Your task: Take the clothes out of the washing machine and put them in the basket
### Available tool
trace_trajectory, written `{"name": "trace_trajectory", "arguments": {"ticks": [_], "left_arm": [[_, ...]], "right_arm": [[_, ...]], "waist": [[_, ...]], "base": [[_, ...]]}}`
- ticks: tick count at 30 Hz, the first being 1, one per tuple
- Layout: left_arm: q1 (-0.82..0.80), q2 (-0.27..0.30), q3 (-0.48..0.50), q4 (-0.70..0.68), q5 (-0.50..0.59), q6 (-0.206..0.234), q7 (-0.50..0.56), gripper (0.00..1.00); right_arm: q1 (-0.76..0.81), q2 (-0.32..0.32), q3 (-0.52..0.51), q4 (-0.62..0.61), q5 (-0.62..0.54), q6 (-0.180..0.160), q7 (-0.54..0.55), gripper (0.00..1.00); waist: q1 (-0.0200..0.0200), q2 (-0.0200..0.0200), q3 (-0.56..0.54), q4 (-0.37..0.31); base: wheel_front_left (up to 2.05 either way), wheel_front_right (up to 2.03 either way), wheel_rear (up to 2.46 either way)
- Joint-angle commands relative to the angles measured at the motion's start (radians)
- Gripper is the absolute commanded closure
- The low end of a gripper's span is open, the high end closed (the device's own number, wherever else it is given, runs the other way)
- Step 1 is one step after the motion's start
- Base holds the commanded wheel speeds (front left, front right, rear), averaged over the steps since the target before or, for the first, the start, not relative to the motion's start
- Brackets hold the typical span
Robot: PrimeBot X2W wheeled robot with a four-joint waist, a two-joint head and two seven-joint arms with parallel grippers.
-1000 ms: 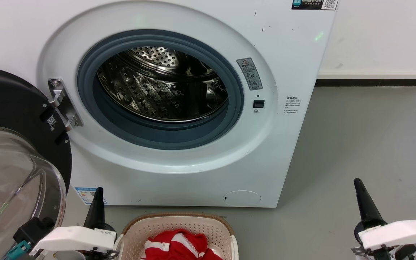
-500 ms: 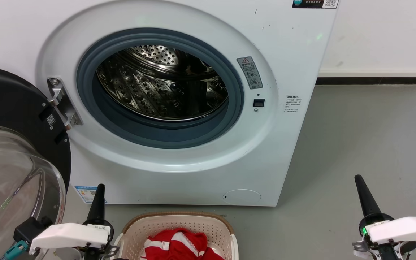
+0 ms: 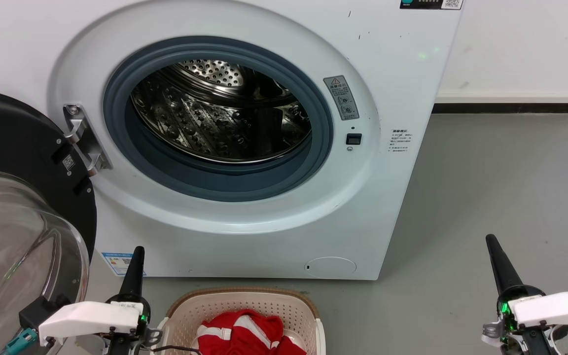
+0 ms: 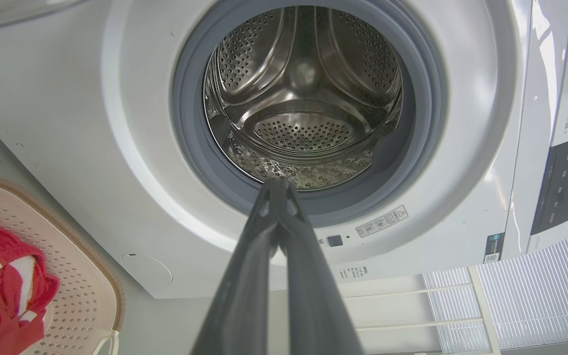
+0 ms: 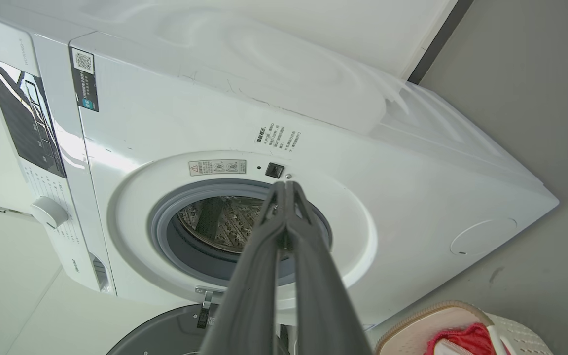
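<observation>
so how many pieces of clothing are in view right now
1: the red clothes lie in the basket in front of the washing machine. The drum looks empty where visible; more could be hidden under the red piece.

The head camera has dipped a touch, lifting the washing machine (image 3: 402, 197) and basket (image 3: 242, 293) slightly in its view, and beyond that drift the left gripper (image 3: 138, 252) and right gripper (image 3: 491, 242) have edged forward toward the machine, with a green light (image 3: 503, 308) now glowing at the right one's base.
</observation>
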Motion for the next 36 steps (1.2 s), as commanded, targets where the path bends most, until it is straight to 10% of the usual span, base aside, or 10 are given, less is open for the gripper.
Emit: {"name": "trace_trajectory", "arguments": {"ticks": [1, 36], "left_arm": [[-0.020, 0.000, 0.002, -0.003, -0.017, -0.008, 0.003, 1.00], [-0.043, -0.006, 0.018, 0.014, -0.305, -0.023, 0.074, 1.00]], "right_arm": [[-0.024, -0.005, -0.003, -0.001, 0.019, 0.000, 0.004, 1.00], [-0.064, -0.001, -0.023, 0.043, 0.307, 0.000, 0.051, 1.00]], "waist": [[-0.0001, 0.0000, 0.000, 0.000], [-0.0001, 0.0000, 0.015, 0.000]], "base": [[0.00, 0.00, 0.00], [0.00, 0.00, 0.00]]}}
